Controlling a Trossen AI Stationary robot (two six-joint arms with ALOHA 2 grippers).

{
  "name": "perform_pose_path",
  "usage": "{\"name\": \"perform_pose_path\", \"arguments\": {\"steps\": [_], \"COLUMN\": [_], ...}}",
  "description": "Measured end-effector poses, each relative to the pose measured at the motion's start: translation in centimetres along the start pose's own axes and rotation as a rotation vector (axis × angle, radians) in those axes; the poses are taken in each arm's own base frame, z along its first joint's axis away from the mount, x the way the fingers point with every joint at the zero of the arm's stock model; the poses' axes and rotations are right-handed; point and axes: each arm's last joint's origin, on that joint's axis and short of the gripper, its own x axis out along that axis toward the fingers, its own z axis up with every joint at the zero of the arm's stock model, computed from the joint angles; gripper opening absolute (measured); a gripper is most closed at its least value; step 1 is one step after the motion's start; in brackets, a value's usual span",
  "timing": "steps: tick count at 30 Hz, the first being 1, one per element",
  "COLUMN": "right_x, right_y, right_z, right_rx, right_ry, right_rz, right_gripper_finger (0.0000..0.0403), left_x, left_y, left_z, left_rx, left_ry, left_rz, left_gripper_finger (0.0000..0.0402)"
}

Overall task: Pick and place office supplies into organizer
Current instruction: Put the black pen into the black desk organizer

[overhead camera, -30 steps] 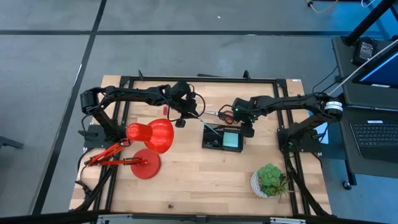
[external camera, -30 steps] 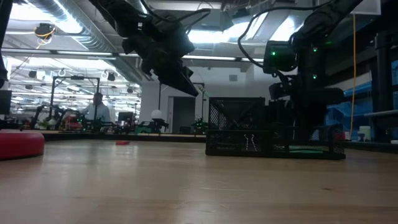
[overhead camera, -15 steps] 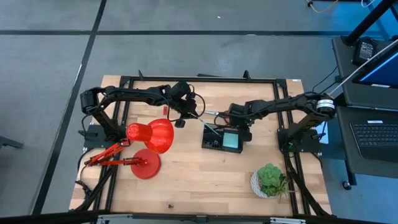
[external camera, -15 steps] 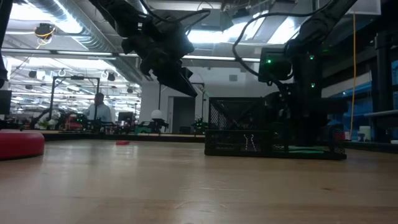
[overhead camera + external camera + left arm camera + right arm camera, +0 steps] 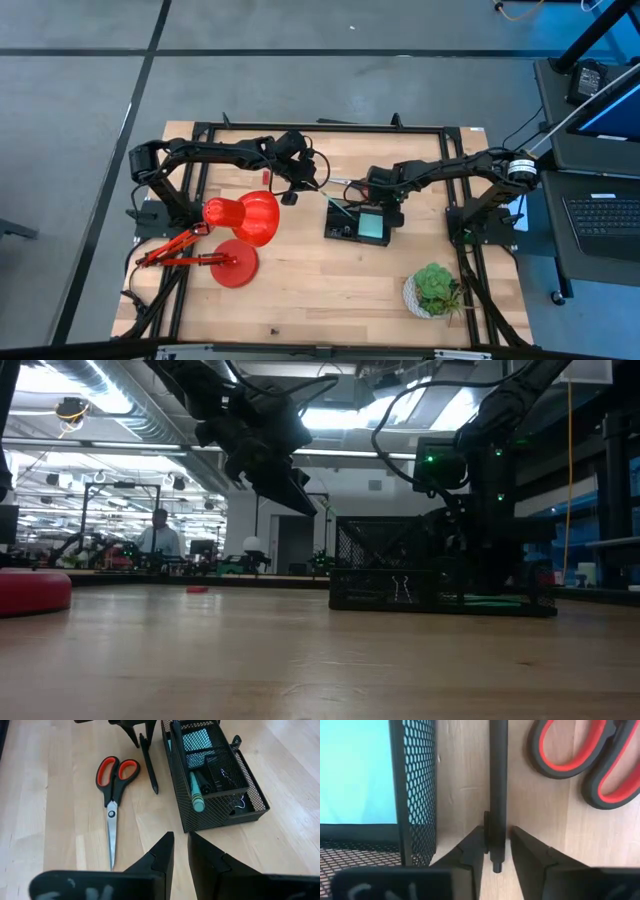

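- Right gripper (image 5: 492,851): it is down at the table just outside the organizer's mesh wall, with its two dark fingers (image 5: 470,847) on either side of a thin black pen (image 5: 497,780). One finger looks to be touching the pen; a narrow gap shows on the other side, so I cannot tell whether the pen is clamped.
- The black pen lies flat on the wooden table (image 5: 460,770), running alongside the organizer (image 5: 417,785) and close to its wall.
- Red-handled scissors (image 5: 585,765) lie on the table just beyond the pen, apart from it, handles toward the right gripper.
- A light-blue sticky-note pad (image 5: 357,770) sits inside the organizer, behind the mesh.
- Left gripper (image 5: 180,851): it hangs above the table, well back from the organizer, its fingers nearly together with a slim gap and nothing between them.
- From the left wrist view, the scissors (image 5: 112,795) lie closed and flat, blades pointing toward that gripper.
- The organizer (image 5: 220,805) is a black mesh tray with compartments; a pale teal pen (image 5: 196,795) rests in one, leaning along the side wall.
- In the high view the organizer (image 5: 362,236) sits near the table's middle.
- A red desk lamp (image 5: 240,222) stands on the left side of the table.
- A green potted plant (image 5: 435,288) stands at the front right corner.
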Motion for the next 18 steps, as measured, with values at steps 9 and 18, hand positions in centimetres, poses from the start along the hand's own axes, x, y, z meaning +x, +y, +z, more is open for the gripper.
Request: {"name": "perform_pose_path", "arguments": {"steps": [9,18], "right_x": [0.01,-0.85], "right_y": [-0.01,-0.08], "right_z": [0.01,0.41], "right_rx": [0.001,0.027], "right_ry": [-0.001,0.007], "right_rz": [-0.004,0.000], "right_gripper_finger": [0.0047,0.0041], "left_x": [0.00,-0.02], "left_y": [-0.01,-0.33], "left_z": [-0.01,-0.58], "left_rx": [-0.002,-0.030], "left_ry": [0.001,0.057], "left_rz": [-0.001,-0.031], "left_gripper_finger": [0.0050,0.0050]}}
